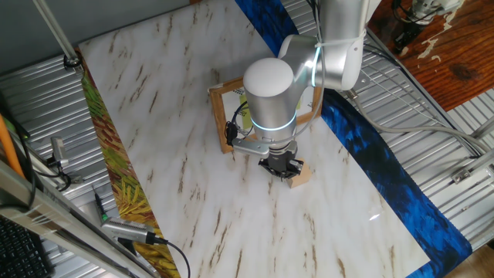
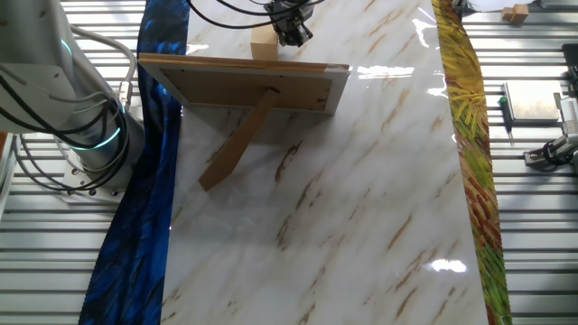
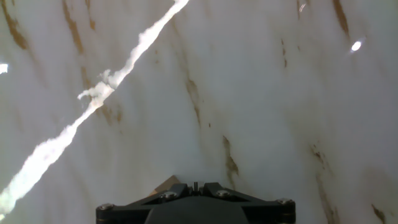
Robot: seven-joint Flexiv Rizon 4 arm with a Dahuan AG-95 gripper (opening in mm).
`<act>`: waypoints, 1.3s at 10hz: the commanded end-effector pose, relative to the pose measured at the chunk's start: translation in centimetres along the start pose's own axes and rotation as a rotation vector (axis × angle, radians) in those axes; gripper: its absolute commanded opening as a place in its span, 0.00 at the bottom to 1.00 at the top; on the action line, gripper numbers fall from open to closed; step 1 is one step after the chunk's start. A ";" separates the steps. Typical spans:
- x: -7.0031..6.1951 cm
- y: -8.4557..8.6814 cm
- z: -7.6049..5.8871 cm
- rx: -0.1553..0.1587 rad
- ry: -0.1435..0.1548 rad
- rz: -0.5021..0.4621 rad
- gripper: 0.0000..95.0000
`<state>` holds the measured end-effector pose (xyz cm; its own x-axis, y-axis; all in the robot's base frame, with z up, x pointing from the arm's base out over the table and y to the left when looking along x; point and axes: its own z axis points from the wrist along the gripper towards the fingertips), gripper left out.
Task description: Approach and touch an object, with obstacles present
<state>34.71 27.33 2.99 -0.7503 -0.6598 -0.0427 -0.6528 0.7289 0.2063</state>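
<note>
We see the gripper (image 1: 281,165) low over the marble-patterned tabletop (image 1: 185,154), its dark fingers bunched right at the small tan wooden cube (image 1: 299,174); from one fixed view the fingertips overlap the cube's upper left edge, so they look to be touching it or just above it, though we cannot settle which. The cube sits on the table just in front of the picture frame (image 1: 228,116), toward the side bordered by the blue patterned strip (image 1: 370,162). The frame stands propped upright behind the arm, and the arm's white body (image 1: 270,93) hides most of its front, leaving us only the brown wood border and a sliver of yellow-green print. In the other fixed view we look at the frame's plain brown back (image 2: 248,86) with its stand leg (image 2: 237,144) angled down onto the table; beyond its top edge the cube (image 2: 263,50) pokes up, with the gripper (image 2: 291,34) just beside it and slightly overlapping its right side. In the hand view we see only the black gripper body (image 3: 196,208) at the bottom, a tan corner of the cube (image 3: 163,185) peeking out at its left, and bare marble surface ahead. We cannot tell how far apart the fingers stand; they appear close together, but no view shows the gap clearly.
</note>
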 end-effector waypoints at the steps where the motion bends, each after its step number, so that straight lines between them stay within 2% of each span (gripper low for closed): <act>1: 0.0 0.0 0.0 0.004 0.001 -0.001 0.00; 13: 0.0 0.0 -0.1 0.012 0.003 -0.029 0.00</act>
<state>34.76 27.34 3.04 -0.7312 -0.6805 -0.0468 -0.6749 0.7118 0.1943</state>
